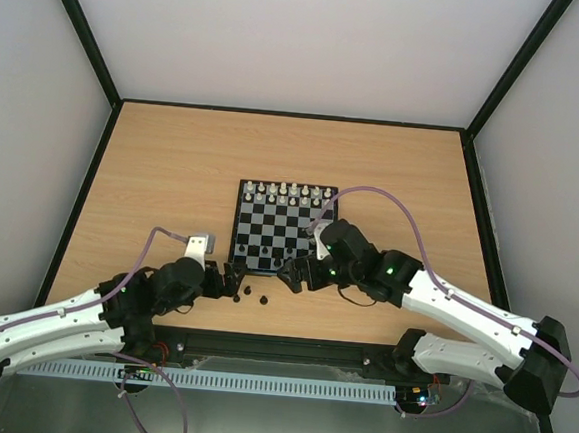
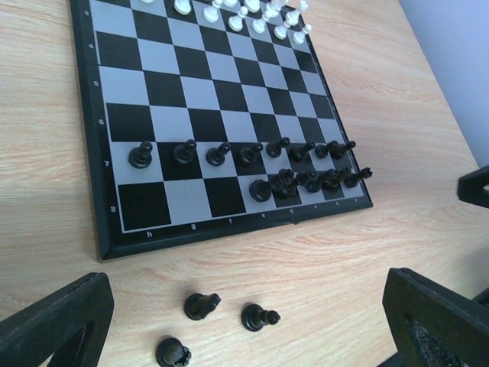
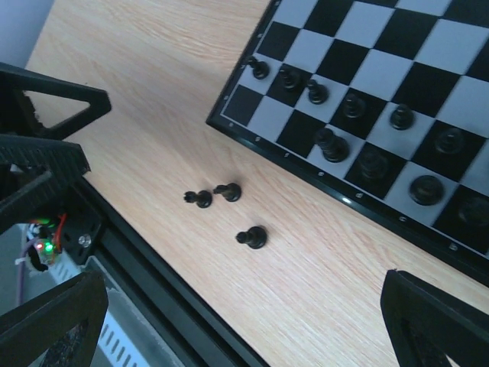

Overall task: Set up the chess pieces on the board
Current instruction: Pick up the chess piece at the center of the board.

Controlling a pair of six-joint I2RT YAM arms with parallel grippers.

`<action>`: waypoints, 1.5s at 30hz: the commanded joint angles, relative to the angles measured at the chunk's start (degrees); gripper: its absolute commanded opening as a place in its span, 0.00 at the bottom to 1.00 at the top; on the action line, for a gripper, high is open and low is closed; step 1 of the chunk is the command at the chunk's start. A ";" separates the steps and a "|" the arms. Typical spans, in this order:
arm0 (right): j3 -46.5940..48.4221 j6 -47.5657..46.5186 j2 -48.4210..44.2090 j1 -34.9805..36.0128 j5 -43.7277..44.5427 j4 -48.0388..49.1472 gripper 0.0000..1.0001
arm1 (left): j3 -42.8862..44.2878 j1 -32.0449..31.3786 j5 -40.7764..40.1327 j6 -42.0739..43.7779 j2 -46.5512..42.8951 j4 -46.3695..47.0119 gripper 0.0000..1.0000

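Left wrist view: three dark chess pieces (image 2: 260, 316) lying loose on the surface (image 2: 46, 214), bottom centre, just below the board (image 2: 145, 206). Left claw (image 1: 232, 280) and right claw (image 1: 291, 275) both released, empty. Straddle one piece only, clench low, lift straight, then fill the bare lower-left squares.

The board (image 2: 229, 233) lies flat on the counter (image 1: 173, 167), about midway between its left and right edges. The opposing pieces (image 1: 290, 190) stand along the board's far side. The chess pieces (image 2: 218, 155) stand at its near side: eight across the second row, and five toward the right end of the nearest row. Three loose pieces (image 2: 202, 305) rest on the counter, between the left part of the board's near side and the counter's near edge.
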 commanded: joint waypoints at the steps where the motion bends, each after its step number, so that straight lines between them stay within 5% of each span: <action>1: 0.79 -0.52 1.60 -0.23 -5.13 4.05 0.99 | -1.88 0.28 3.72 1.28 -2.76 -0.45 0.99; 13: 3.27 1.14 1.00 -0.27 -5.79 1.61 0.98 | -7.46 0.11 12.69 5.75 -12.16 4.38 1.00; 24: -1.13 4.85 -5.14 -0.21 -1.02 -0.51 0.98 | -6.23 0.00 8.55 3.33 -16.49 1.27 0.99; 40: -11.58 7.78 -9.45 -0.26 -0.52 7.72 0.98 | 4.75 0.00 0.96 -0.38 -5.96 -5.25 0.99; 45: -11.97 6.97 -8.32 -0.23 -3.06 10.18 0.98 | -0.68 -0.02 1.27 -2.55 -8.16 1.64 1.00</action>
